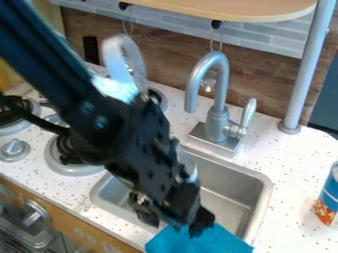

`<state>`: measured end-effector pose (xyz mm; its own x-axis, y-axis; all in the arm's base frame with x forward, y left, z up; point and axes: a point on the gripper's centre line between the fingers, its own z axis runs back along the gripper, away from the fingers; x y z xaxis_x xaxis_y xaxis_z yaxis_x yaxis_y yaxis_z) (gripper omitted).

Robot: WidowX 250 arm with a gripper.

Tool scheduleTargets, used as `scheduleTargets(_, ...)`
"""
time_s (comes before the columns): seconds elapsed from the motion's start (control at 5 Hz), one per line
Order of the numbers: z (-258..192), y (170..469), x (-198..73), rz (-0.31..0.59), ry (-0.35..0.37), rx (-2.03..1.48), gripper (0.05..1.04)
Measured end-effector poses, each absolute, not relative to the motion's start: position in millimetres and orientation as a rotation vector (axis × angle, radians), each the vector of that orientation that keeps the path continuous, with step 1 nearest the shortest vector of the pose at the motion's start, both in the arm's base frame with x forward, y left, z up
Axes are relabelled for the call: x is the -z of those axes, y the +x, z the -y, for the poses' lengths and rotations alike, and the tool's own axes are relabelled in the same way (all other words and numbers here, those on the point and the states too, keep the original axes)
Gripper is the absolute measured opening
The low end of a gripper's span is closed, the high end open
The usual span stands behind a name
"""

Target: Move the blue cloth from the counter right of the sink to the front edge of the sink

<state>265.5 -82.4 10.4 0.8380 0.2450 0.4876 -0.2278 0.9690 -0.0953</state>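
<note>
My black two-finger gripper (175, 222) hangs down at a slant over the near side of the stainless-steel sink (265, 187), its tip right at a bright blue piece of cloth (208, 241) at the lower edge of my camera view. I can't tell whether the gripper is open, closed or pinching the fabric; its own dark body covers the place where they meet.

The cloth is at the sink's near right part, its upper edge reaching over the basin and the rest running out of my view. I'd guess the near rim takes some of its weight, though I can't see the contact. The steep approach makes sense to me: it brings the tip down to the cloth from above while keeping the wrist to the left of the silver gooseneck faucet (222, 91), which stands behind the basin.

The visible part of the cloth is broader from side to side than from front to back, so its long axis seems to run roughly across my view. One corner points toward the lower right. With the near part cut off, I can't be certain of the true long axis.

Right of the sink, a blue can (330, 196) stands upright on the speckled white counter (300, 153).
</note>
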Motion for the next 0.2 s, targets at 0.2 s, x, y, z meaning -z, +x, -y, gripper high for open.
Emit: scheduleTargets(0.2, 95.7, 259.2, -51.6, 0.564, -0.095, -0.23, 0.999)
